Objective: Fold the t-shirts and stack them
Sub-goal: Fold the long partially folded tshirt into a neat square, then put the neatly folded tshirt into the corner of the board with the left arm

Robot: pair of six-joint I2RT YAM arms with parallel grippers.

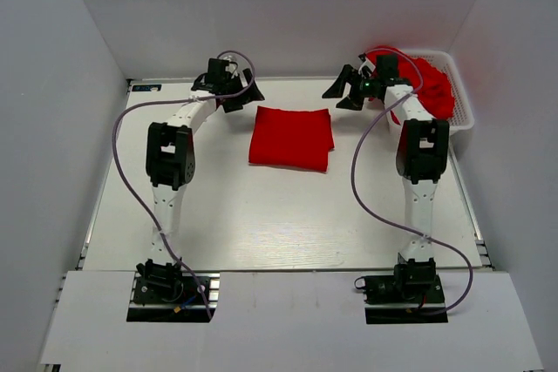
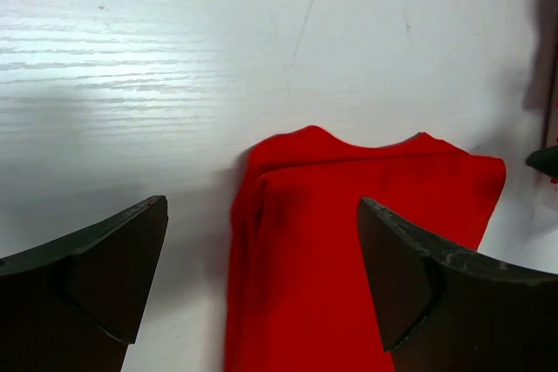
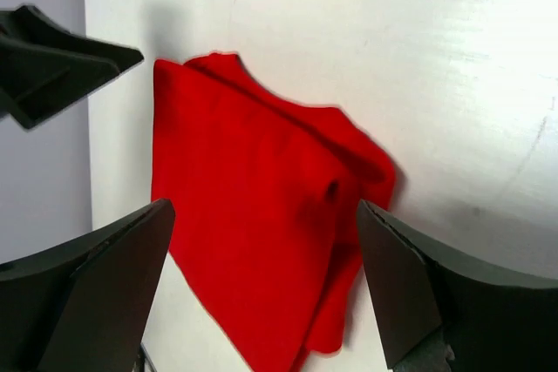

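White grained table [image 1: 261, 233]; folded red t-shirt [image 1: 290, 138] flat, soft, rectangular; left end effector [image 2: 261, 206], right end effector [image 3: 264, 206] both spread, empty.

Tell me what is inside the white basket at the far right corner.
Bunched red t-shirts fill the basket, heaped above its rim. The right arm covers the pile's left part, and how many shirts lie there cannot be told.

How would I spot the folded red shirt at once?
On the white table, look toward the far middle. The folded t-shirt lies flat there, a neat red rectangle; the other red shirts sit bunched in the white basket at the far right.
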